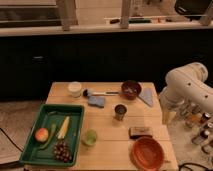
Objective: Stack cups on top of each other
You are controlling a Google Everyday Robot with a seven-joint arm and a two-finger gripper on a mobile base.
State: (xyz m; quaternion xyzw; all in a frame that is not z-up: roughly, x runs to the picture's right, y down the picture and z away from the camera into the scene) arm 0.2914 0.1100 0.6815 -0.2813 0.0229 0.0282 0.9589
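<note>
Three cups stand apart on the wooden table. The white cup is at the back left. The dark shiny metallic cup is near the middle. The translucent pale-green cup is at the front, beside the green tray. My white arm bends over the table's right edge. My gripper hangs below it by that edge, to the right of the metallic cup and apart from all the cups.
A green tray at front left holds an apple, an ear of corn, grapes and a green vegetable. A dark red bowl, brush, blue sponge and grey cloth lie at the back. An orange bowl and dark block sit front right. Bottles stand right of the table.
</note>
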